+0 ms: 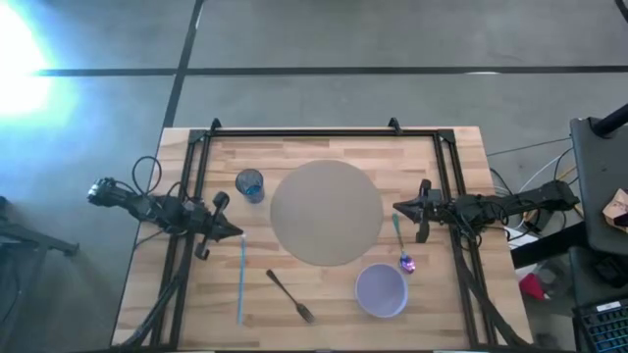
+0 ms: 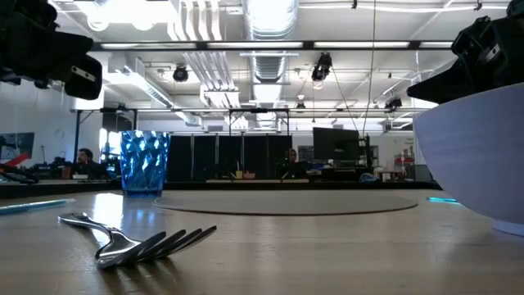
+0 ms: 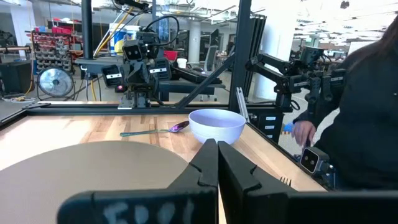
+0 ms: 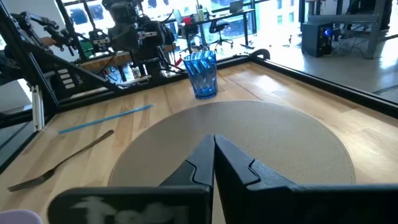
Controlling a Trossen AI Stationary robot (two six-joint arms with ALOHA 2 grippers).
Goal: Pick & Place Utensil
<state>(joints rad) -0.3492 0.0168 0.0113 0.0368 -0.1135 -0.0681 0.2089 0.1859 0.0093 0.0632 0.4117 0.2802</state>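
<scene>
A silver fork (image 1: 290, 295) lies flat on the wood near the table's near edge, its tines close to the camera in the low view (image 2: 139, 243). A spoon with a teal handle and purple bowl (image 1: 401, 247) lies right of the round tan mat (image 1: 326, 212). A light blue straw (image 1: 241, 278) lies left of the fork. A pale purple bowl (image 1: 381, 290) and a blue tumbler (image 1: 250, 184) stand by the mat. My left gripper (image 1: 238, 235) hovers shut at the mat's left, my right gripper (image 1: 397, 207) hovers shut at its right; each touches nothing.
Black frame rails (image 1: 324, 133) run along the table's far, left and right sides. A person in dark clothing (image 3: 367, 118) stands beyond the table's near edge, hand near it. Bare wood lies between the straw and the left rails.
</scene>
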